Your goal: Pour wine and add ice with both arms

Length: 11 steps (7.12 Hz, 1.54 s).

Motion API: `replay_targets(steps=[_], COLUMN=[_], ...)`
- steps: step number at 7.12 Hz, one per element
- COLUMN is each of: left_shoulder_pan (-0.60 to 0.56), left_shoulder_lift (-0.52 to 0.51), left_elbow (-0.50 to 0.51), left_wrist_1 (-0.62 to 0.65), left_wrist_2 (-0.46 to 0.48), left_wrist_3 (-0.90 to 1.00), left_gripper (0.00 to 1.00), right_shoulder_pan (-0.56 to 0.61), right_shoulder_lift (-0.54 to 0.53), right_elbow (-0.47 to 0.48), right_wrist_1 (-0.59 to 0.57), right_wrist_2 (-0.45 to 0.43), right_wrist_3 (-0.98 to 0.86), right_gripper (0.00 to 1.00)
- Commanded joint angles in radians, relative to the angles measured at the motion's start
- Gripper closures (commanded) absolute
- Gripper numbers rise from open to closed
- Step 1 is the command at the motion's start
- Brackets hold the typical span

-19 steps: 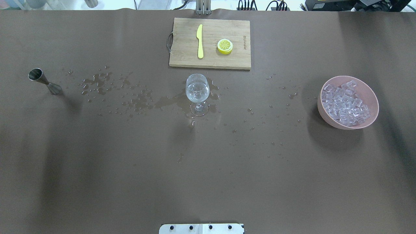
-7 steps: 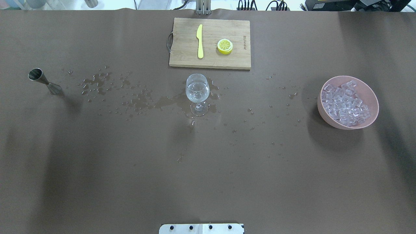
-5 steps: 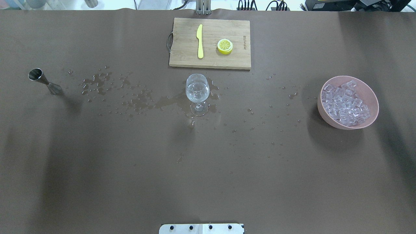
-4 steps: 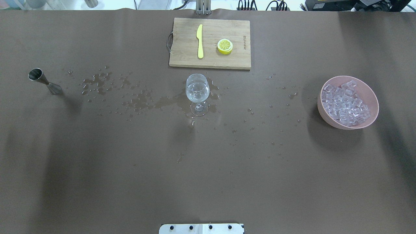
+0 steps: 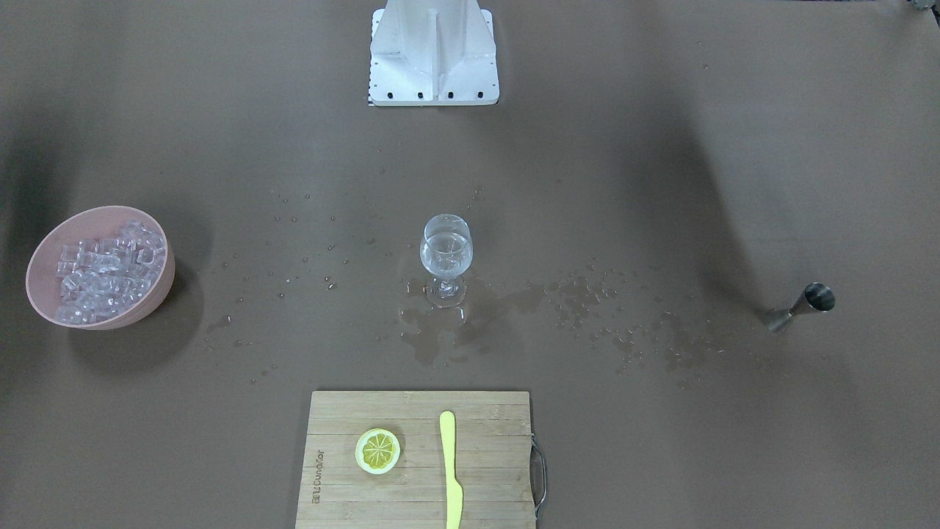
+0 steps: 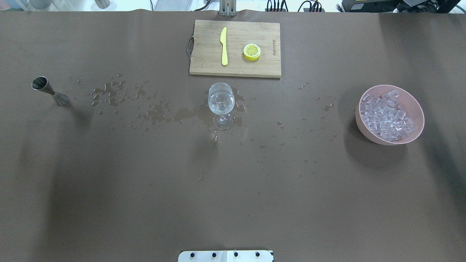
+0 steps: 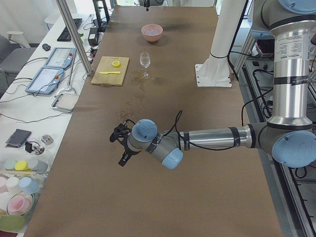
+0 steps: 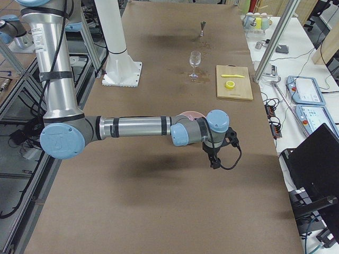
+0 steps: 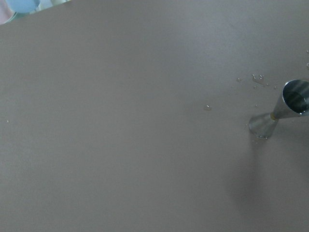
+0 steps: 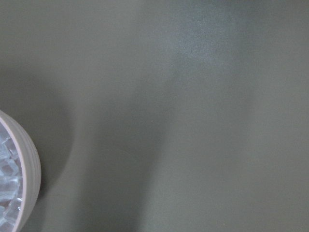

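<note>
A wine glass (image 6: 221,102) with a little clear wine stands at the table's middle; it also shows in the front view (image 5: 446,253). Ice cubes (image 6: 387,116) fill a pink bowl (image 6: 418,125) on the right. A steel jigger (image 6: 49,91) stands at the far left and shows in the left wrist view (image 9: 282,111). My left gripper (image 7: 122,148) hovers over the table's left end, and my right gripper (image 8: 216,157) hovers near the bowl (image 8: 190,112). Both show only in the side views, and both are open.
A wooden cutting board (image 6: 204,65) at the far middle carries a yellow knife (image 6: 224,45) and a lemon slice (image 6: 252,51). Spilled drops (image 6: 156,112) lie around the glass and towards the jigger. The white pedestal (image 5: 433,51) stands at the near edge.
</note>
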<state>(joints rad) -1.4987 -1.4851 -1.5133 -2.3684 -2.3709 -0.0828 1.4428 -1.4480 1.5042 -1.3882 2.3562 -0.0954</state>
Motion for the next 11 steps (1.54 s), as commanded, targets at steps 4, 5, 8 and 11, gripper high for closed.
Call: replay_targets(steps=[4,5,8,11], left_shoulder_pan=[0.023,0.037,0.213,0.274], left_shoulder_lift=[-0.004,-0.015,-0.049,-0.047], left_elbow=[0.152,0.172,0.177,0.177], left_wrist_1=[-0.439,-0.518,-0.688,-0.753], left_wrist_2=[-0.004,0.008,0.225,0.333], left_wrist_3=[-0.306,-0.377,-0.524,-0.572], left_gripper=[0.01,0.03,0.02,0.03], right_shoulder_pan=[-0.004,-0.007,-0.036,-0.058], right_shoulder_lift=[-0.002,-0.003,-0.005,-0.005], right_elbow=[0.001,0.001,-0.004,-0.004], right_wrist_1=[0.000,0.000,0.000,0.000], right_wrist_2=[0.005,0.005,0.003,0.003], right_wrist_3=[-0.001,-0.001,0.002,0.002], right_gripper=[0.00,0.00,0.00,0.00])
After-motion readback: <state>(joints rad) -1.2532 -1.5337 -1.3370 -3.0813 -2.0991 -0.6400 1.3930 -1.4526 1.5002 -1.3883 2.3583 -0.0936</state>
